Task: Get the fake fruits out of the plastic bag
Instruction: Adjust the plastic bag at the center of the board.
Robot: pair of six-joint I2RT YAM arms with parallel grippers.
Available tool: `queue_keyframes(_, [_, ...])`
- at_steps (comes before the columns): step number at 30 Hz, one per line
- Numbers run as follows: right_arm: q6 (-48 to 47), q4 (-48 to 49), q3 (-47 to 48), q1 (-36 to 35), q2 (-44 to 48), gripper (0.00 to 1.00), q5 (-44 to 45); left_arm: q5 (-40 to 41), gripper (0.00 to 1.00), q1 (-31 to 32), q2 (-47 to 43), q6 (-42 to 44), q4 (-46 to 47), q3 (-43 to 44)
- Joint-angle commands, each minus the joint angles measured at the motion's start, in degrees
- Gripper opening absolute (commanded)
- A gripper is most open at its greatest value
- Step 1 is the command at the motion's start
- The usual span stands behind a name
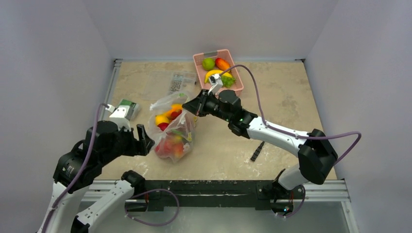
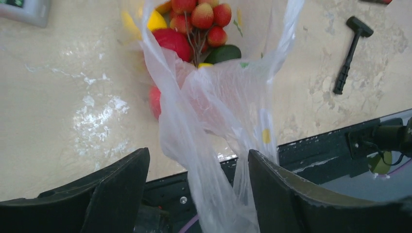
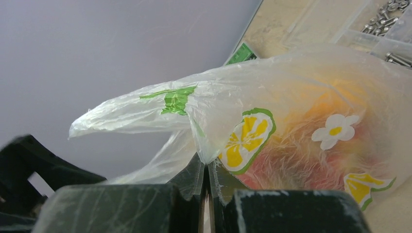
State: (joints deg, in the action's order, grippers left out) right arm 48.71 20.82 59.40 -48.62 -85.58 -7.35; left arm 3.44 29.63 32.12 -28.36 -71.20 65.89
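The clear plastic bag [image 1: 180, 132] with yellow-and-green prints lies left of the middle of the table. Fake fruits [image 1: 167, 117] show through it: red, orange-yellow and yellow ones near its top, and more red ones [image 1: 169, 146] lower down. My right gripper [image 1: 193, 108] is shut on the bag's upper edge [image 3: 204, 145] and holds it up. My left gripper [image 1: 144, 141] is at the bag's near left side. Its jaws stand wide apart, with a twisted strip of bag film [image 2: 214, 194] hanging between them. The left wrist view shows red fruits [image 2: 201, 17], a yellow one [image 2: 155, 22] and a dark green one [image 2: 224, 53].
A pink basket [image 1: 198, 68] at the back holds a banana, a green fruit, a red-orange fruit and green grapes. A flat clear case [image 1: 175, 83] lies behind the bag. A green-and-white box [image 1: 127, 108] is at the left. A black tool [image 1: 257, 151] lies to the right.
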Motion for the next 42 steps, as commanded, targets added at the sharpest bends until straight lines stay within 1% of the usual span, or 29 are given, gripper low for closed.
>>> queue_keyframes(1, [-3.9, 4.7, -0.6, 0.1, 0.1, 0.00, -5.0, 5.5, 0.80, -0.3, 7.0, 7.9, -2.6, 13.8])
queue_keyframes(4, [-5.1, 3.8, -0.5, 0.1, 0.8, 0.00, -5.7, 9.7, 0.83, -0.3, 12.6, 12.4, -3.1, 23.6])
queue_keyframes(6, [-5.6, 3.3, -0.2, 0.1, 1.0, 0.00, -6.1, 9.8, 0.84, -0.3, 16.4, 16.0, -1.5, 26.9])
queue_keyframes(8, [-6.2, 2.3, 0.5, 0.1, 0.9, 0.00, -6.6, 9.1, 0.84, -0.3, 18.5, 19.3, 0.9, 28.1])
queue_keyframes(10, [-6.6, 1.7, 1.1, 0.1, 1.0, 0.00, -6.8, 6.3, 0.83, -0.3, 20.6, 22.5, 3.2, 28.2])
queue_keyframes(13, [-7.5, 0.2, 2.2, 0.1, 0.8, 0.00, -7.3, 1.3, 0.83, -0.3, 22.8, 25.6, 5.5, 25.9])
queue_keyframes(19, [-9.1, -1.2, 3.7, 0.0, 0.7, 0.00, -7.9, 5.2, 0.81, -0.3, 26.2, 26.7, 8.5, 19.1])
queue_keyframes(20, [-9.4, -1.4, 3.8, 0.1, 0.7, 0.00, -8.0, 5.5, 0.79, -0.3, 27.1, 26.6, 8.5, 18.5])
queue_keyframes(21, [-9.6, -1.7, 4.1, 0.1, 0.6, 0.00, -8.0, 5.7, 0.74, -0.3, 28.2, 26.8, 8.2, 18.1])
queue_keyframes(23, [-10.1, -2.7, 4.9, 0.1, 0.1, 0.00, -8.1, 7.4, 0.52, -0.3, 30.9, 27.5, 7.6, 18.0])
queue_keyframes(25, [-11.0, -4.2, 6.4, 0.0, -0.6, 0.00, -8.5, 13.5, 0.20, -0.4, 33.6, 27.5, 6.9, 19.0])
queue_keyframes(26, [-11.3, -4.7, 6.7, 0.0, -0.9, 0.00, -8.6, 17.0, 0.08, -0.4, 34.8, 27.5, 6.4, 19.8])
queue_keyframes(27, [-11.8, -5.3, 7.4, 0.0, -1.2, 0.00, -8.6, 21.0, 0.04, -0.4, 35.8, 27.4, 6.0, 21.1])
queue_keyframes(28, [-12.4, -6.1, 8.0, 0.0, -1.4, 0.00, -8.6, 23.5, 0.01, -0.4, 36.5, 27.7, 5.9, 22.5])
queue_keyframes(30, [-14.1, -8.0, 9.2, 0.0, -1.8, 0.00, -8.2, 27.1, 0.00, -0.5, 36.8, 28.1, 6.1, 25.5])
queue_keyframes(32, [-16.0, -10.1, 10.1, 0.0, -2.0, 0.00, -7.6, 27.8, 0.00, -0.7, 36.5, 28.9, 6.5, 28.8])
queue_keyframes(35, [-20.1, -14.1, 11.2, 0.0, -2.4, 0.00, -6.3, 27.3, 0.00, -0.6, 36.4, 31.0, 5.2, 34.4])
queue_keyframes(38, [-24.2, -18.8, 12.9, 0.0, -2.7, 0.00, -2.8, 26.7, 0.00, -0.6, 36.9, 31.4, 2.0, 40.4])
queue_keyframes(42, [-30.3, -23.9, 16.5, 0.0, -4.0, 0.00, 3.4, 22.3, 0.00, -0.7, 36.0, 30.9, 0.5, 41.9])
